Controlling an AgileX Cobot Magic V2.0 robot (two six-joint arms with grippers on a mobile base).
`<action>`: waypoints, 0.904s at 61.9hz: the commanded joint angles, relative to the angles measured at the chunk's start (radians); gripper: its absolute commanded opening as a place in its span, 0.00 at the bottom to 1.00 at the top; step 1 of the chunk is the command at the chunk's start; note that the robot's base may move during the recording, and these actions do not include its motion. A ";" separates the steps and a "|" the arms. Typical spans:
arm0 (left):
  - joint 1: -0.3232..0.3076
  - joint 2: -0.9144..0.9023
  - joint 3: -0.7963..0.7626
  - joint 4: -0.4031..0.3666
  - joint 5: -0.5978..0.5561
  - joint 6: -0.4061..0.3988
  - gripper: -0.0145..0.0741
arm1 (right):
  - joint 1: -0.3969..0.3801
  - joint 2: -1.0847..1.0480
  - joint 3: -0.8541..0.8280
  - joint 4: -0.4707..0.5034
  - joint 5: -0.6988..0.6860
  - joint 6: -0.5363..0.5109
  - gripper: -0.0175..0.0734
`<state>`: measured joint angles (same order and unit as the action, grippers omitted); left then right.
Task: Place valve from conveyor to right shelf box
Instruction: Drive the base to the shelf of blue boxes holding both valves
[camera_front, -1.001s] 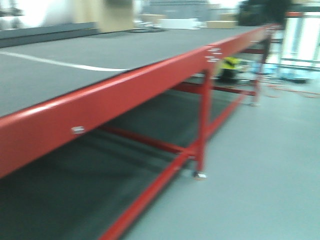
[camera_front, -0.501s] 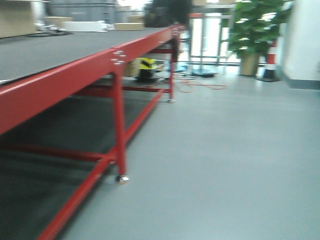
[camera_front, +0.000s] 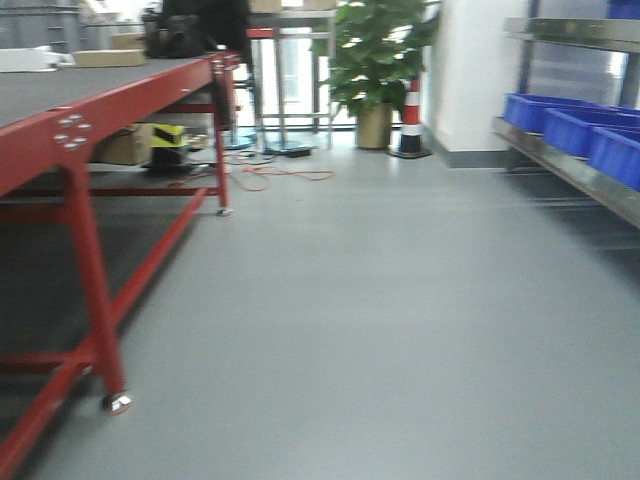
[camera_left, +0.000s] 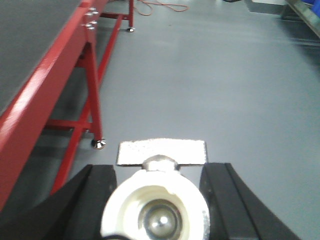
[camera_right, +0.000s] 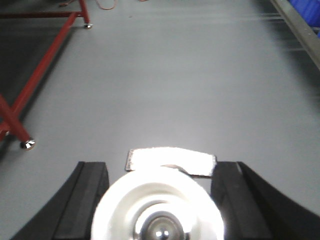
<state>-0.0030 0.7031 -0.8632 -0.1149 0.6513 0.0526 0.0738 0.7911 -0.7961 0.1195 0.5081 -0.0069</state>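
a pale valve (camera_left: 155, 212) sits clamped in my left gripper (camera_left: 159, 172), round mouth toward the camera and flat handle pointing forward. my right gripper (camera_right: 160, 170) grips a second valve (camera_right: 157, 210) the same way. i think the tight hold is to prevent slipping during transport. the conveyor (camera_front: 60, 110) is at my left, and the blue boxes (camera_front: 575, 125) on the shelf (camera_front: 560, 165) are at my right, not yet near.

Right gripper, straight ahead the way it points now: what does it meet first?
Nothing close, it seems: ahead of the right gripper and its valve lies only bare floor. The shelf sits off right. Depth is unclear.
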 joint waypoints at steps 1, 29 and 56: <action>-0.004 -0.008 -0.006 -0.011 -0.051 -0.005 0.04 | -0.004 -0.013 -0.008 -0.005 -0.071 -0.001 0.01; -0.004 -0.008 -0.006 -0.011 -0.051 -0.005 0.04 | -0.004 -0.013 -0.008 -0.005 -0.071 -0.001 0.01; -0.004 -0.008 -0.006 -0.011 -0.051 -0.005 0.04 | -0.004 -0.011 -0.008 -0.005 -0.072 -0.001 0.01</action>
<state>-0.0030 0.7031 -0.8632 -0.1131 0.6513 0.0526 0.0738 0.7897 -0.7961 0.1195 0.5081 -0.0069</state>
